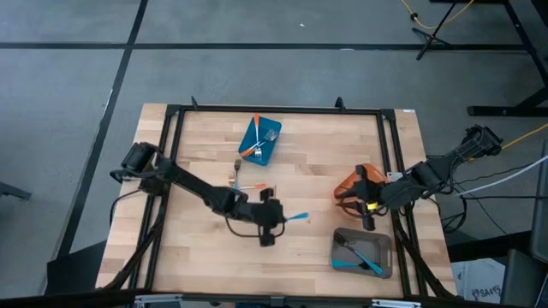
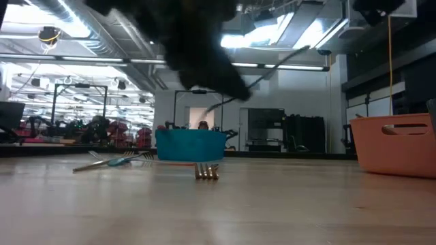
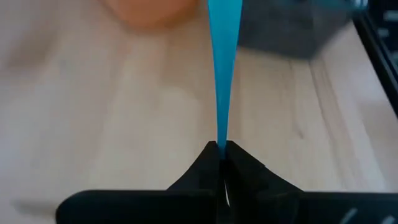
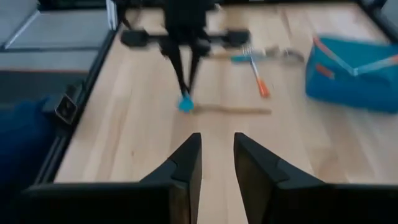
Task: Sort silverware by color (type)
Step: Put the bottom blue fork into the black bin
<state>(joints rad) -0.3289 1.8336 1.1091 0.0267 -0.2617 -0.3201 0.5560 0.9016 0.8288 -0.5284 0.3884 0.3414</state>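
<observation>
My left gripper (image 1: pixel 276 219) is at the table's middle, shut on a blue-handled fork (image 1: pixel 297 216) whose handle sticks out toward the table's right. My right gripper (image 4: pixel 217 155) hangs open with nothing between its fingers, above the orange container (image 1: pixel 349 184). The grey container holds blue-handled forks (image 1: pixel 360 259). A blue container (image 1: pixel 261 141) at the far middle holds orange-handled forks. A gold fork (image 1: pixel 237 165) and two crossed forks (image 1: pixel 249 186) lie flat on the wood. My left gripper pinches the fork between its two fingertips (image 3: pixel 205 163), where the blue handle narrows (image 3: pixel 221 138); the tine end is hidden behind the fingers. The fingers lie along the fork, slanting down from the table's left. The handle (image 3: pixel 224 56) juts straight ahead, clear of the table.
A black frame (image 1: pixel 390 154) runs round the wooden top. In the low view, gold tines (image 2: pixel 207 171) and a blue-handled fork (image 2: pixel 112 162) lie before the blue container (image 2: pixel 191 146). Bare wood lies along the near edge (image 1: pixel 223 265).
</observation>
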